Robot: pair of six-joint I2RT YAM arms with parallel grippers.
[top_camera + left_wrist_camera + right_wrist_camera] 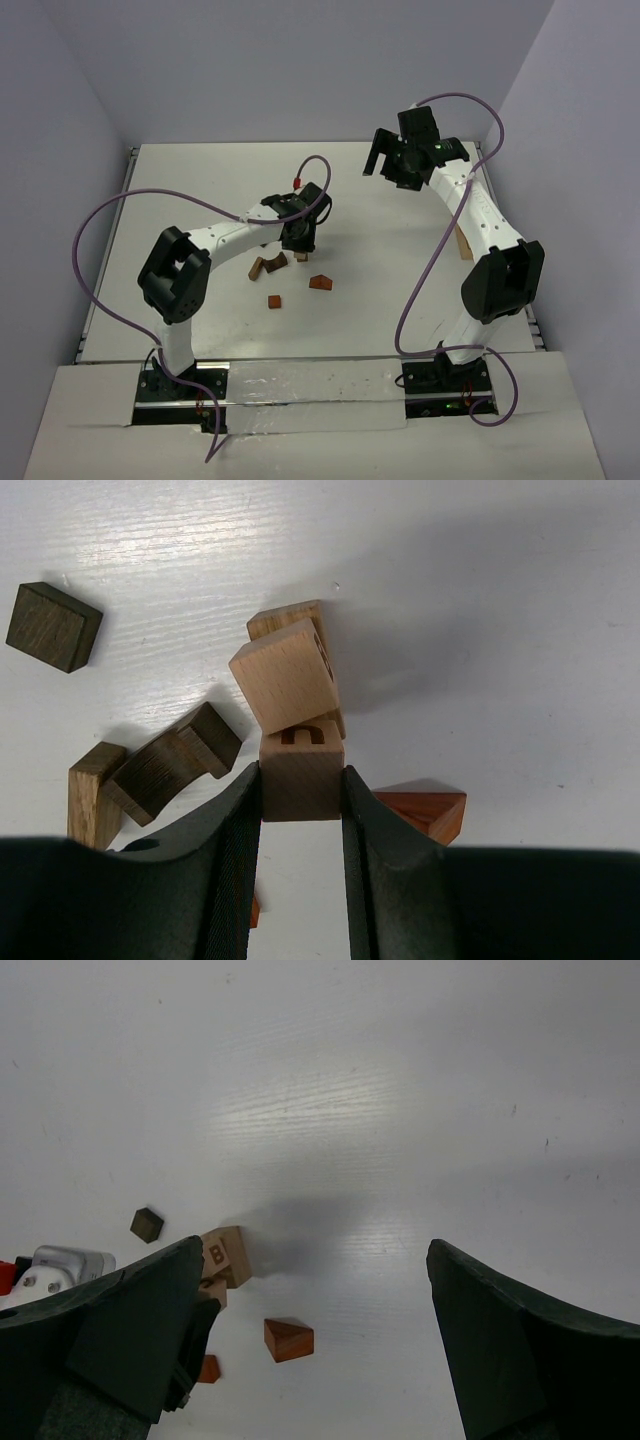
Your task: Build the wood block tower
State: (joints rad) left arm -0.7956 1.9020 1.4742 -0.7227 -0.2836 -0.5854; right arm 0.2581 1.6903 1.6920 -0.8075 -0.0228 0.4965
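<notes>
Wood block tower [288, 675], barely begun: your left end effector [302, 777] clamps a lettered cube [300, 760] just beside it; right end effector [315, 1252] spread, empty. Next, align squarely before release.

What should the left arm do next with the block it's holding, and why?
Probably raise it a little. The left gripper is shut on a light cube that sits close against a skewed cube, so sliding could knock that one.

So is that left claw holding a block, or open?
Holding: the left gripper is shut on a tan block, its fingers pressed against both sides of it.
</notes>
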